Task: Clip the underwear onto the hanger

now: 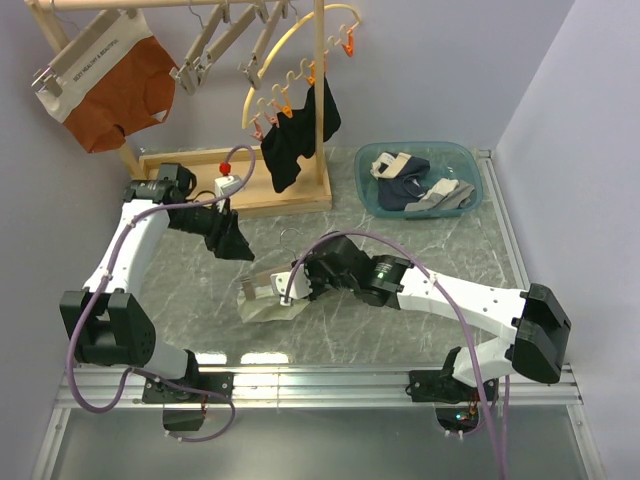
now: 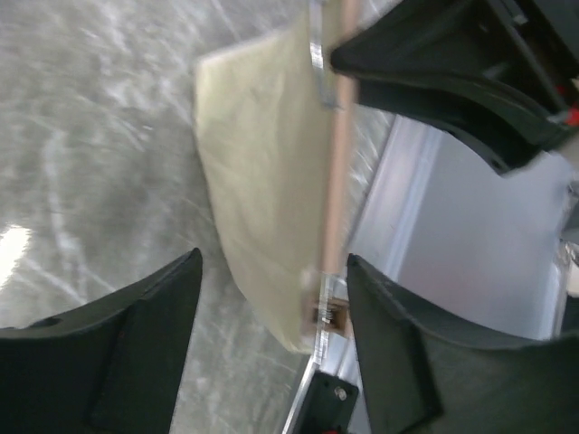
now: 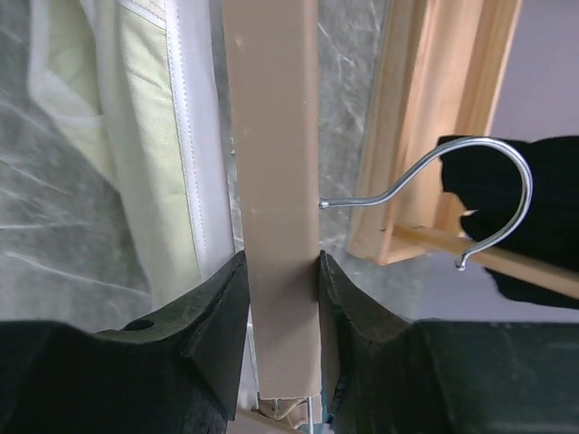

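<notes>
The pale cream underwear (image 1: 262, 312) hangs above the marble table just left of centre, along the light-wood hanger (image 1: 262, 290). My right gripper (image 1: 298, 283) is shut on the hanger bar (image 3: 271, 163), whose metal hook (image 3: 479, 194) points to the back. The underwear (image 3: 154, 136) hangs beside the bar on its front side. In the left wrist view the underwear (image 2: 262, 181) runs along the bar (image 2: 336, 181), with a metal clip (image 2: 327, 312) at the bar's near end. My left gripper (image 1: 236, 246) is open and empty, above and to the left of the underwear, its jaws wide apart (image 2: 271, 334).
A wooden rack base (image 1: 190, 160) stands at the back left, holding rust-orange briefs (image 1: 115, 90), spare hangers (image 1: 225, 40), a yellow hoop (image 1: 290, 50) and a black garment (image 1: 295, 140). A blue basin (image 1: 470, 165) of clothes sits at the back right.
</notes>
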You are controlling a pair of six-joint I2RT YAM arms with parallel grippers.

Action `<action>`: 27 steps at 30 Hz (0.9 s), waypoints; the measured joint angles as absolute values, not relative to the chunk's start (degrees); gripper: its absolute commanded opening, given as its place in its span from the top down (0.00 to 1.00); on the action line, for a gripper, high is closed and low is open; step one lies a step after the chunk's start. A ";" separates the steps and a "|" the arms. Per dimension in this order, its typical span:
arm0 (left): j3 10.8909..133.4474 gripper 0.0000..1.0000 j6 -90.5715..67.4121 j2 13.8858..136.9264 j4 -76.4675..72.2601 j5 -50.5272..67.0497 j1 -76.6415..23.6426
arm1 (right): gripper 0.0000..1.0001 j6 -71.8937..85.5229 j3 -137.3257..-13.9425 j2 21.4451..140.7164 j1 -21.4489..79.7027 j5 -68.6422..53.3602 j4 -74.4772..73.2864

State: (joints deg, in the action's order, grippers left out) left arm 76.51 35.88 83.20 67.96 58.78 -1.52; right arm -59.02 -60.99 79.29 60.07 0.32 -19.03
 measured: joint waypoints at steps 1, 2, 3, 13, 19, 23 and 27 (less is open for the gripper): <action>76.62 0.34 36.95 83.20 69.21 58.92 -2.00 | 1.00 -60.31 -60.53 79.18 60.31 0.82 -18.41; 76.75 0.35 38.02 83.20 70.57 59.07 -2.42 | 1.00 -61.60 -60.07 79.13 60.55 1.34 -17.85; 76.84 0.35 38.85 83.20 71.68 59.13 -2.85 | 1.00 -62.78 -59.59 79.11 60.69 1.87 -17.10; 70.83 0.47 32.88 78.98 66.08 55.70 -9.04 | 1.00 -67.29 -59.42 79.07 61.91 4.21 -14.20; 69.58 0.58 29.02 77.97 62.13 52.47 -12.05 | 1.00 -68.16 -59.42 78.56 62.87 4.91 -13.56; 69.54 0.61 28.16 77.91 61.01 51.13 -12.88 | 1.00 -68.49 -59.42 78.46 62.89 5.17 -13.32; 69.01 0.57 27.97 77.47 60.66 50.50 -13.80 | 1.00 -68.53 -59.42 78.46 62.89 5.19 -13.28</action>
